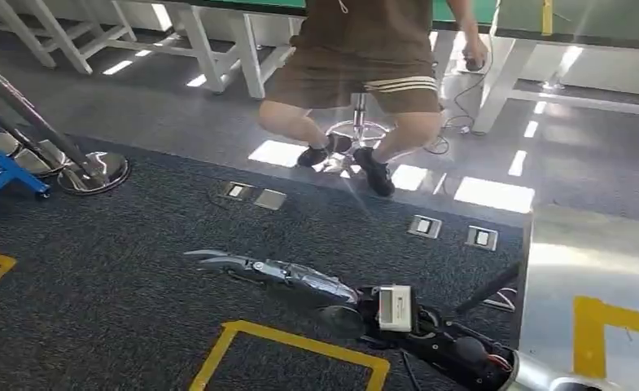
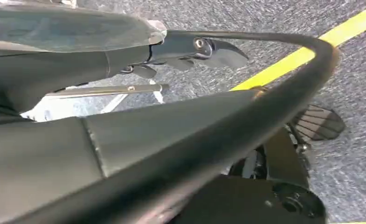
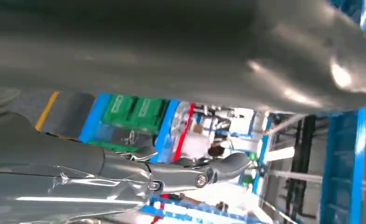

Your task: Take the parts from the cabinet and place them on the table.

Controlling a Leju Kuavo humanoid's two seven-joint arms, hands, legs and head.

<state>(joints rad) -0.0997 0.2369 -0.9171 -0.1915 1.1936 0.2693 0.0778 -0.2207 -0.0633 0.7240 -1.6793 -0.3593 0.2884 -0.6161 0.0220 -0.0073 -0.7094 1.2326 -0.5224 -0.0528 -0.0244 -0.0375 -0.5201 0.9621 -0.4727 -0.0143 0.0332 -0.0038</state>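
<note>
Right hand (image 1: 242, 265): at 6 o'clock in the head view, reaching out flat over the dark carpet (image 1: 120, 277), pointing toward 9 o'clock. Its fingers (image 3: 227, 165) lie straight and close together, holding nothing.

Left hand (image 2: 190, 51): seen in the left wrist view against the carpet; fingers stretched out, nothing in them.

Yellow floor lines (image 1: 291, 342): taped outline on the carpet just below the right hand; another corner at 8 o'clock.

Floor sockets (image 1: 255, 195): metal plates set in the carpet's far edge, one pair just left of centre, the other at 3 to 4 o'clock.

Stand bases (image 1: 96, 173): round metal feet with slanted poles, 10 o'clock, beside a blue frame (image 1: 6, 173).

Person (image 1: 365, 73): seated on a stool (image 1: 356, 130) at 12 o'clock, legs and dark shoes in sight.

Counter (image 1: 576, 28): green-topped, white-legged, behind the person.

Cabinet (image 3: 139, 112): blue shelving with green bins, in the right wrist view; parts inside too blurred to tell.
</note>
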